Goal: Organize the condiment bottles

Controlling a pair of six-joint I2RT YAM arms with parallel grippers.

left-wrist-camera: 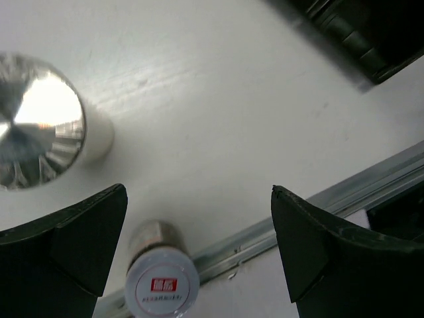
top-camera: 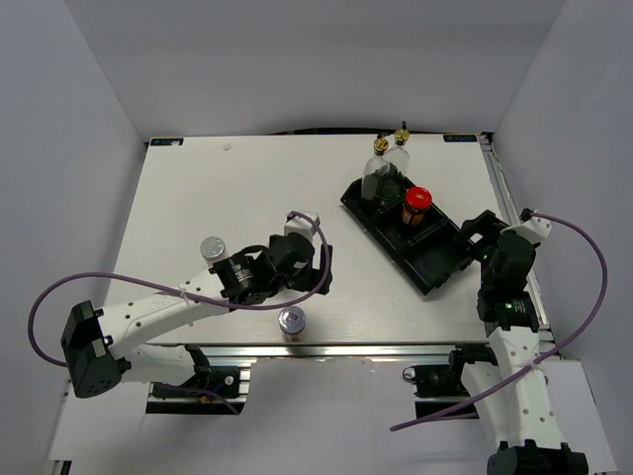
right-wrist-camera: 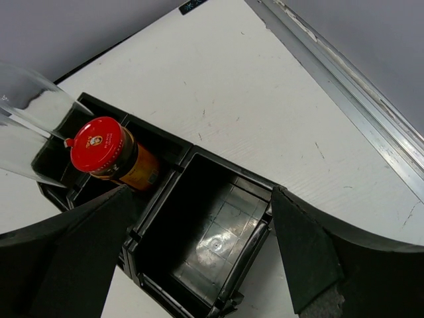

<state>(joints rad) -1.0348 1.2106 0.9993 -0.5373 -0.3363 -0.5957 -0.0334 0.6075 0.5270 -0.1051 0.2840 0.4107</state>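
The black tray [top-camera: 435, 262] lies slanted at the right of the table. A red-lidded jar [top-camera: 416, 203] [right-wrist-camera: 101, 143] stands in its middle part. Two glass bottles with gold pourers [top-camera: 381, 166] [top-camera: 401, 148] stand at its far end, and one shows as clear glass [right-wrist-camera: 26, 126] behind the jar. A silver-lidded shaker [top-camera: 212, 247] [left-wrist-camera: 36, 122] stands left of my left arm. Another shaker [top-camera: 292, 320] [left-wrist-camera: 162, 285], with a red mark on its lid, sits by the front edge. My left gripper [top-camera: 322, 265] [left-wrist-camera: 199, 218] hangs open over the table near it. My right gripper [top-camera: 463, 242] [right-wrist-camera: 199, 225] is open above the tray's near compartment [right-wrist-camera: 218, 232], which holds nothing.
A metal rail [left-wrist-camera: 298, 212] runs along the table's front edge just beyond the marked shaker. Another rail [right-wrist-camera: 351, 112] borders the right side. White walls enclose the table on three sides. The tray's corner [left-wrist-camera: 371, 40] shows at the top right of the left wrist view.
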